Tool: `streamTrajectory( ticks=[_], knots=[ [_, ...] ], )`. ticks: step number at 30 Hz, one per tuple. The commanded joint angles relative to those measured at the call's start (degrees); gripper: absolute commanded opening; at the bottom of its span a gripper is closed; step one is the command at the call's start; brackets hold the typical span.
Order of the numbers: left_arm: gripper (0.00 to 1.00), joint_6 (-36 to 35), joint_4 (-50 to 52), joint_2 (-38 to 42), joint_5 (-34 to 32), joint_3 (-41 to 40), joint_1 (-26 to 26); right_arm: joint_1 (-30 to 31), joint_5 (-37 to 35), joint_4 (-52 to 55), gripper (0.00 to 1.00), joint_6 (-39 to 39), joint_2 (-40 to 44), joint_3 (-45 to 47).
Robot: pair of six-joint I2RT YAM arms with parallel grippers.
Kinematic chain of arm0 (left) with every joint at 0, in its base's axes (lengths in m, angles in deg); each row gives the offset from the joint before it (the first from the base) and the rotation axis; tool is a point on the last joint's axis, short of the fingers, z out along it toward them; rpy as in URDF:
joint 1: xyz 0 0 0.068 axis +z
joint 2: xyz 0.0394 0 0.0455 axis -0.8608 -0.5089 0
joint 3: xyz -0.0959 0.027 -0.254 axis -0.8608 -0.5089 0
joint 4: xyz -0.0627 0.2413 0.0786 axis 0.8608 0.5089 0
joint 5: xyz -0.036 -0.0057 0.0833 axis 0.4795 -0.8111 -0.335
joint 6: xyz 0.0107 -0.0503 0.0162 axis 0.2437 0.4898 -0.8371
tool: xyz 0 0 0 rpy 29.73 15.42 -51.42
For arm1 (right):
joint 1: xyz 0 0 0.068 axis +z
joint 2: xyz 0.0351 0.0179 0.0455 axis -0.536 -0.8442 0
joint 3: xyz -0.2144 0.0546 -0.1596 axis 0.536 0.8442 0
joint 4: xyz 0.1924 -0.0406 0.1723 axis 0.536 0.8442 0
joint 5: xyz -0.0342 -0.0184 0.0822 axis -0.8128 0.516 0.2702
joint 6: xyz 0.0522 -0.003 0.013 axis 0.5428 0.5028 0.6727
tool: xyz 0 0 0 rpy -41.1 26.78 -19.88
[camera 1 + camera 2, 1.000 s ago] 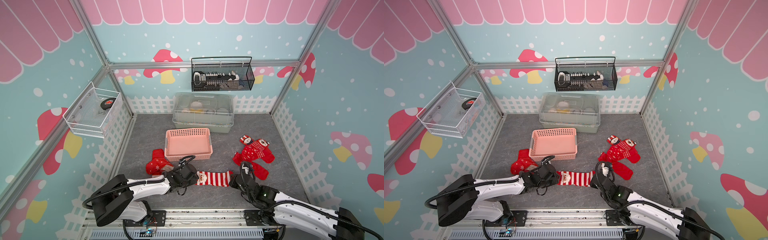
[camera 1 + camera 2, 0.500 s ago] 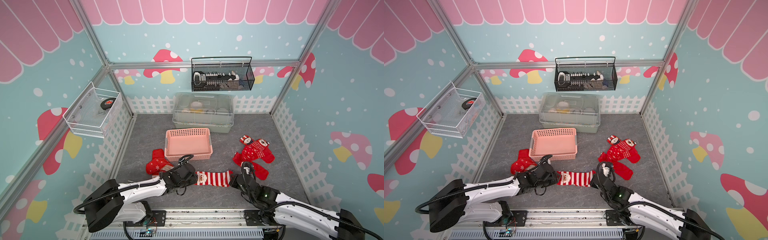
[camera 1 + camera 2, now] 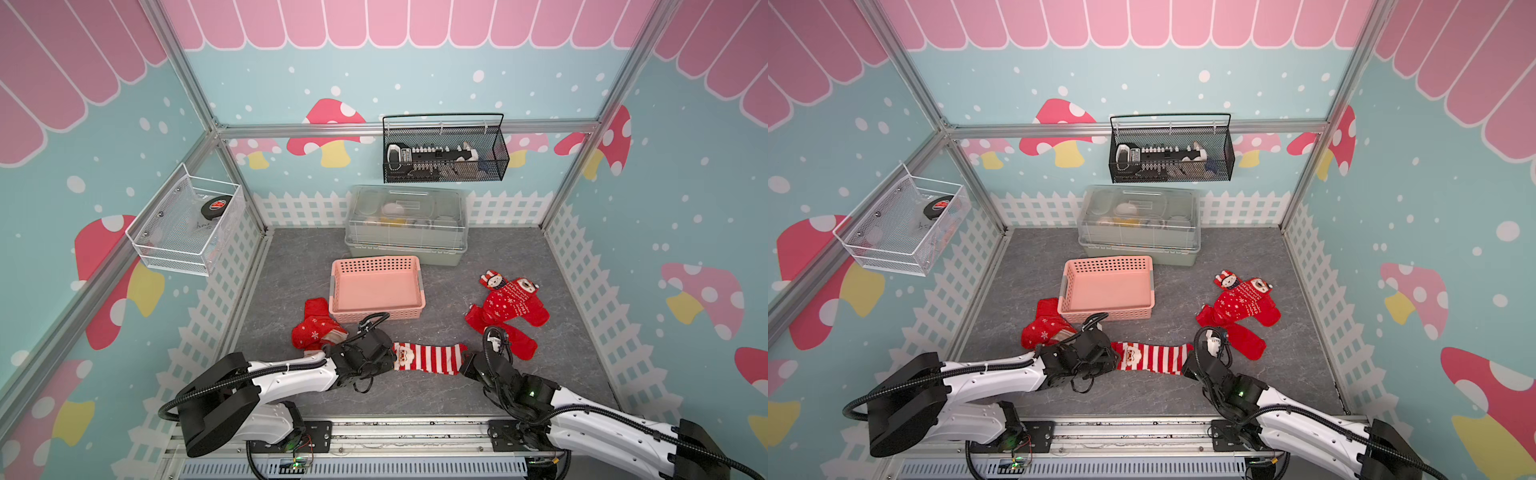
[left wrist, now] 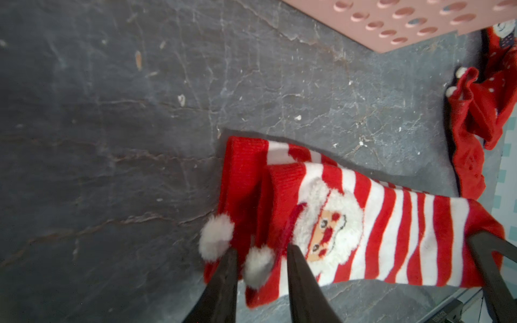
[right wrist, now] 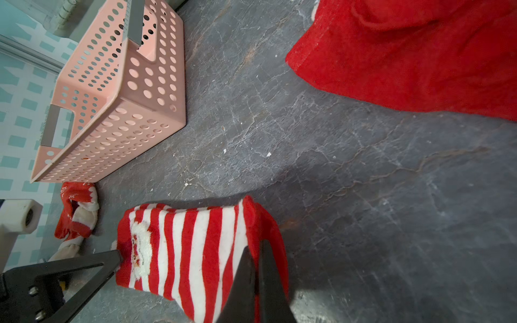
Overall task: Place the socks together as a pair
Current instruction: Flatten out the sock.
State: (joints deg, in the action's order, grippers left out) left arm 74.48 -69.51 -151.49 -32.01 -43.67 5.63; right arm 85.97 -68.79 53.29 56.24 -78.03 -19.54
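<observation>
Two red-and-white striped Santa socks [image 3: 430, 358] [image 3: 1152, 358] lie stacked near the front, stretched between both grippers. My left gripper [image 3: 388, 357] [image 4: 262, 250] stands at the cuff end, open, its fingers apart astride the cuffs and a white pompom. The right gripper [image 3: 465, 363] [image 5: 256, 247] is shut on the red toe end of the striped socks [image 5: 190, 251]. A heap of snowflake socks [image 3: 313, 328] lies left of the basket. More red socks [image 3: 511, 303] with animal faces lie at the right.
The pink perforated basket [image 3: 376, 309] [image 5: 126, 112] stands empty just behind the striped socks. A clear-lidded box [image 3: 405, 224] sits at the back wall. A black wire basket [image 3: 444, 153] and a white mesh shelf [image 3: 187, 228] hang on the walls.
The left gripper's fingers have drawn closer together around the cuffs. The striped socks and the right gripper stay where they were.
</observation>
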Motion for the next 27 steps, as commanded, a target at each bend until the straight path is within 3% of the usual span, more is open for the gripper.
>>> streamTrajectory(
  ticks=[1, 3, 11, 14, 19, 27],
  knots=[
    [0.25, 1.3, -1.9, -0.7, 0.4, 0.1, -0.4, -0.3, -0.6, -1.0, 0.0, 1.4, 0.6, 0.9],
    [0.17, 1.0, -2.3, -0.1, 0.4, 0.6, -0.4, -0.3, -0.3, -1.2, 0.0, 0.9, 0.7, 0.7],
    [0.0, 0.0, -1.2, 2.6, 0.5, 2.0, -0.2, -0.3, 1.3, -2.2, 0.0, -3.0, 2.3, -1.1],
    [0.0, -2.5, 1.5, 3.5, 0.9, 3.9, -0.3, -0.3, 2.9, -4.9, 0.0, -4.9, 3.0, -1.0],
    [0.0, -6.2, 7.5, 7.6, -4.9, 5.0, -0.2, -0.3, 3.9, -8.9, 0.0, -6.9, 3.8, -0.2],
    [0.0, -7.7, 8.0, 8.9, -7.0, 2.5, 0.0, -0.3, 3.8, -15.7, 0.0, -7.6, 2.1, 2.3]
  ],
)
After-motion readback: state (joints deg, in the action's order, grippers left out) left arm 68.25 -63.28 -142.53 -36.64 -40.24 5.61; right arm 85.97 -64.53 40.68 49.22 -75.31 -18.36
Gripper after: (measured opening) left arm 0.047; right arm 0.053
